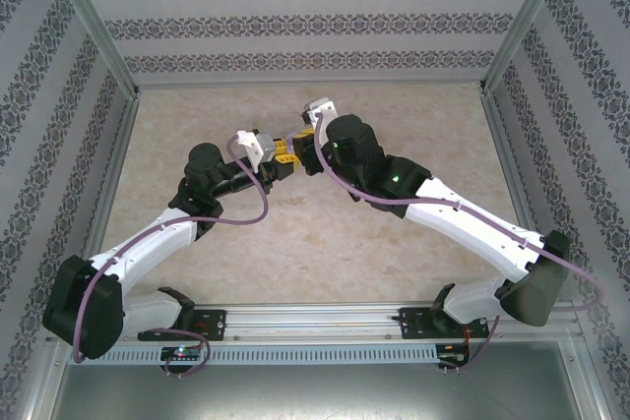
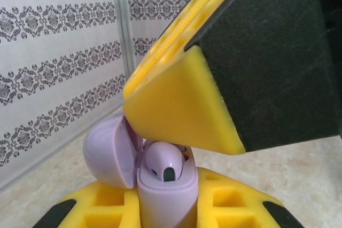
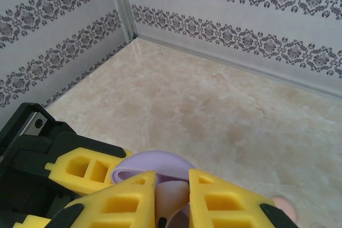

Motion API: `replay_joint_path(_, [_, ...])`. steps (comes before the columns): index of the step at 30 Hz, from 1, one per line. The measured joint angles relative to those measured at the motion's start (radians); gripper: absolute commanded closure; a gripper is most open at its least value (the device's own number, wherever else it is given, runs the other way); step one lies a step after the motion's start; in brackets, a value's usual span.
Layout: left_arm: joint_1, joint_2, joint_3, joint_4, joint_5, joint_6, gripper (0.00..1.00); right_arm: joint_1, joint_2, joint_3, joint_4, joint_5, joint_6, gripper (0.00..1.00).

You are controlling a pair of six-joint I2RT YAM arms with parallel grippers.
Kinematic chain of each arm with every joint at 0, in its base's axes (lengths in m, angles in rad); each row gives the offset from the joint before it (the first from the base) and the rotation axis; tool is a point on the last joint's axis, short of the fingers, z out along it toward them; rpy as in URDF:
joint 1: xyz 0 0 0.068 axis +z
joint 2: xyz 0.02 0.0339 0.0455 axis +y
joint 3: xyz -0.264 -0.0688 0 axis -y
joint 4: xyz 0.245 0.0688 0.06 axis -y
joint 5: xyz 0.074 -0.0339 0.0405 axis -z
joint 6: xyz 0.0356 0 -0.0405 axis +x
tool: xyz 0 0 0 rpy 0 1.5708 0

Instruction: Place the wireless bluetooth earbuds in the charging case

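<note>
The left gripper [image 2: 166, 209] is clenched on the lilac charging case [image 2: 165, 193], which stands upright between its yellow fingers. A purple earbud [image 2: 163, 158] sits in the case's open mouth, beside the flipped-back lid [image 2: 109, 153]. The right gripper [image 3: 172, 196] straddles the earbud from above, though I cannot tell whether it pinches it, and both grippers are off the table [image 3: 214, 105].

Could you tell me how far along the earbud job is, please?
Done: the purple case is open and gripped in the left fingers. In hand: a purple earbud sits in its well, under the right fingers. Left, probably: seating it fully, closing the lid.
</note>
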Motion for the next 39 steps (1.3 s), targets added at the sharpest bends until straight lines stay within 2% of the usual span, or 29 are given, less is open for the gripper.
replay_joint_path(4, [0.0, 0.0, 0.0, -0.001, -0.002, 0.0, 1.0, 0.002, 0.001, 0.001, -0.001, 0.013, 0.005, 0.77])
replay_joint_path(10, [-0.001, 0.0, 0.0, 0.01, 0.0, 0.004, 1.0, 0.008, 0.003, 0.034, -0.041, 0.035, 0.05, 0.58])
replay_joint_path(14, [-0.004, 0.0, 0.0, 0.031, 0.002, 0.007, 1.0, 0.008, 0.004, 0.075, -0.068, 0.056, 0.087, 0.54])
replay_joint_path(18, [-0.008, 0.0, 0.0, 0.04, 0.002, 0.008, 1.0, 0.008, -0.001, 0.105, -0.07, 0.077, 0.117, 0.47])
replay_joint_path(25, [-0.008, 0.0, 0.0, 0.052, 0.002, 0.008, 1.0, -0.004, -0.043, 0.106, -0.081, 0.085, 0.163, 0.43])
replay_joint_path(30, [-0.008, 0.0, 0.0, 0.055, 0.003, 0.008, 1.0, -0.054, -0.067, 0.121, -0.111, 0.062, 0.187, 0.42])
replay_joint_path(39, [-0.008, 0.0, 0.0, 0.053, 0.01, 0.016, 1.0, -0.177, -0.016, 0.232, -0.227, -0.087, 0.233, 0.39])
